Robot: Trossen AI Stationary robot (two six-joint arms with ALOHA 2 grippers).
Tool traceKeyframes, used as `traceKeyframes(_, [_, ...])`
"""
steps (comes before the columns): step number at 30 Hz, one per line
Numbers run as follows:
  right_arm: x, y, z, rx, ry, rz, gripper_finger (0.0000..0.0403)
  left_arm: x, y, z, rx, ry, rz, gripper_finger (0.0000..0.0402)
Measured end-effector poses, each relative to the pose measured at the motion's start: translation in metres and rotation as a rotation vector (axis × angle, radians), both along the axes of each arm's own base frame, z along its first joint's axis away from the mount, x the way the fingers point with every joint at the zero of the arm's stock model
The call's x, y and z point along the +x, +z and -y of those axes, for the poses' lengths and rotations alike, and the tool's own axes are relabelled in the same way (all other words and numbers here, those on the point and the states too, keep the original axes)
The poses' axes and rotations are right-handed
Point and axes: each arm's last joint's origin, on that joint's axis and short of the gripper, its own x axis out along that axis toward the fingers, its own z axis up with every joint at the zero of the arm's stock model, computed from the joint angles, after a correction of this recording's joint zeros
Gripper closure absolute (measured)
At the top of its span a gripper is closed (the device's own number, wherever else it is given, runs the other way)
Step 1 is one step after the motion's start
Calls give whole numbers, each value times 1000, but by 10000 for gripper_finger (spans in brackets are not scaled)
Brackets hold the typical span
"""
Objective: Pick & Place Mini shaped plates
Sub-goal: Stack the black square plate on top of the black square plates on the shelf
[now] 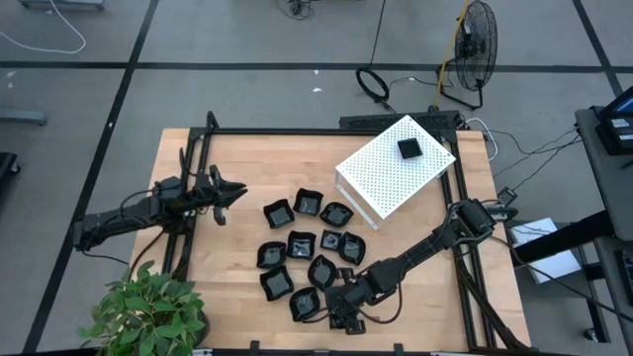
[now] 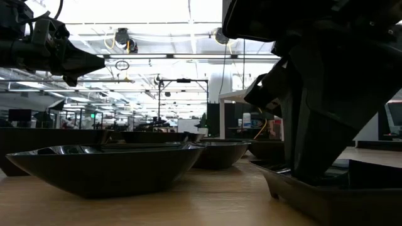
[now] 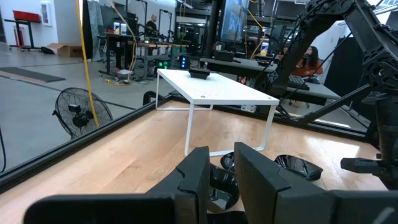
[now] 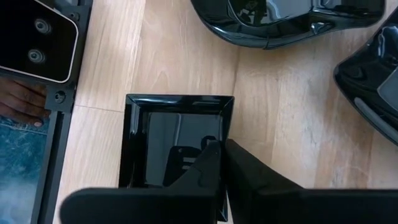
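We see the wooden table (image 1: 237,287) carrying a white perforated box (image 1: 391,168) at its far right, with one small black dish (image 1: 409,149) on top; the mini shaped plates (image 1: 302,244) lie clustered at the table's middle and near edge; the right gripper (image 4: 221,152) reaches down at the near edge, its fingers pinched together on the rim of a square black plate (image 4: 161,134); the left gripper (image 1: 235,191) hangs above the table's left side, fingers narrowly parted, holding nothing.
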Motion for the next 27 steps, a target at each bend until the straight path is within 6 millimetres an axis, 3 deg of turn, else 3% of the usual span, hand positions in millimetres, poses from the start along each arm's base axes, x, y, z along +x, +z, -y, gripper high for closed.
traceKeyframes(3, [0, 1, 1, -3, 5, 3, 400, 0, 0, 0, 0, 0, 0, 325])
traceKeyframes(9, [-7, 22, 10, -32, -20, -9, 402, 0, 0, 0, 0, 0, 0, 325])
traceKeyframes(18, [-29, 87, 32, -136, -90, 108, 403, 0, 0, 0, 0, 0, 0, 325])
traceKeyframes(27, [-59, 152, 83, -254, -327, 220, 403, 0, 0, 0, 0, 0, 0, 325])
